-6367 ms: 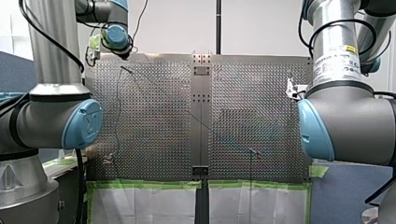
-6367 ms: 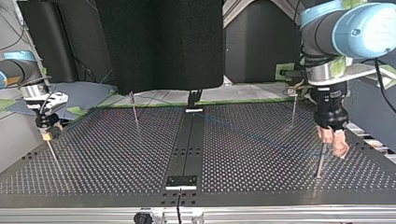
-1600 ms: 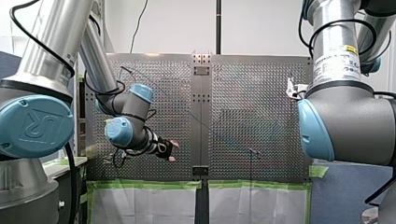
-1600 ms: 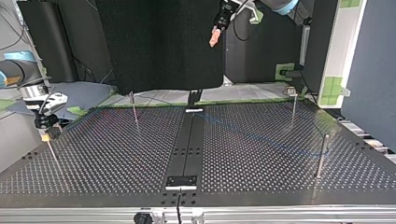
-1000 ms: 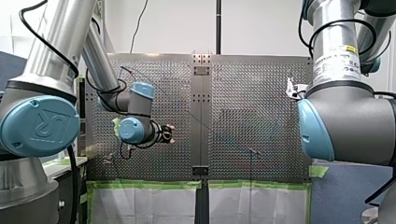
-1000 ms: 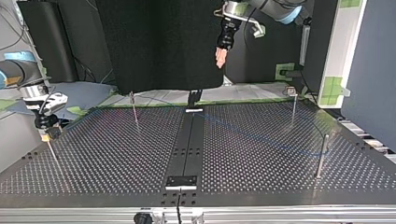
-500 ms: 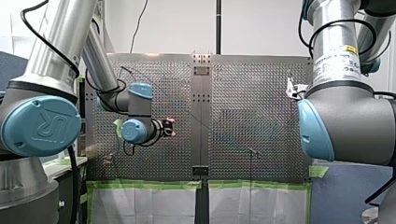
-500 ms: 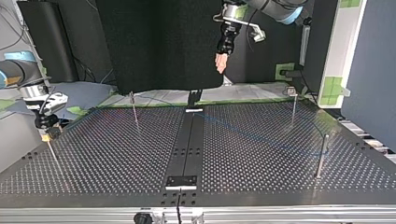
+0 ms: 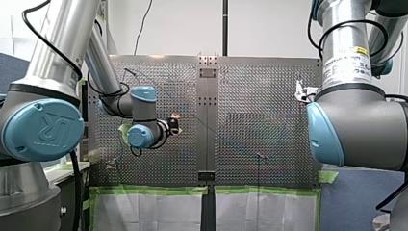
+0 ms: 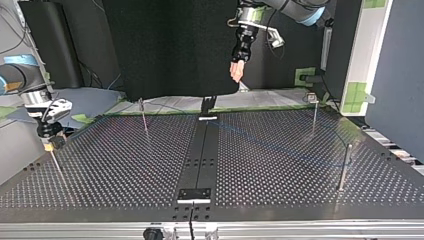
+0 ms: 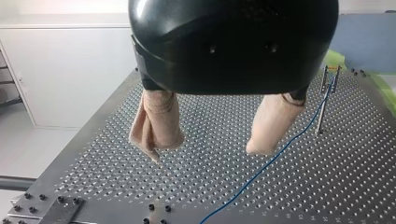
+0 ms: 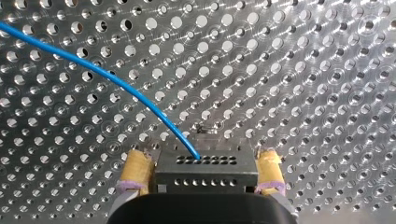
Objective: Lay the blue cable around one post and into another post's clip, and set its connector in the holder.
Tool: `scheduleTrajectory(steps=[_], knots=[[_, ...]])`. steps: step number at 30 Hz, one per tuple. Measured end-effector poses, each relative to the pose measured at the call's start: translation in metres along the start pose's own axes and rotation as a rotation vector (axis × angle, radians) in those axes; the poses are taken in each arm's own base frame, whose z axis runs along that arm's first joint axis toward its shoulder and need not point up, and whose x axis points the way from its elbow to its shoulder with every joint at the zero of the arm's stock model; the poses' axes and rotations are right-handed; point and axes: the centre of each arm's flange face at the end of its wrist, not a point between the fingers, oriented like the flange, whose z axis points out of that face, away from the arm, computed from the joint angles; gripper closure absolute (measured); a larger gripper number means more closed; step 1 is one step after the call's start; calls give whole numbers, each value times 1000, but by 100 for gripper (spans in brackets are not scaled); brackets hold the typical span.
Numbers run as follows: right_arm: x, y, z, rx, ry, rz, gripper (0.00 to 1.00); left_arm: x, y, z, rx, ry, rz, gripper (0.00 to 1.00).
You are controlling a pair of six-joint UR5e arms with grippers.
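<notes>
My right gripper [image 12: 201, 164], front view's right, clenched on the black multi-hole connector block [image 12: 205, 173]; thin blue cable [image 12: 116, 83] trails left across perforated metal table [image 12: 303, 70]. My left gripper [image 11: 208, 147] released. Cable's probably light, floppy; grab near connector.

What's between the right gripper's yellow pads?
The dark connector, with the blue cable running out of it, fills the gap of the right gripper. Seen in the right wrist view.
</notes>
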Motion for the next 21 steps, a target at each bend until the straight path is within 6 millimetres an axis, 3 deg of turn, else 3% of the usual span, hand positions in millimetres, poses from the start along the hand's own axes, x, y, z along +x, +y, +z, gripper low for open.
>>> scheduleTrajectory(steps=[21], knots=[[0,1,0,-4,2,-1,1,2,5,-2,-6,6,3,0]])
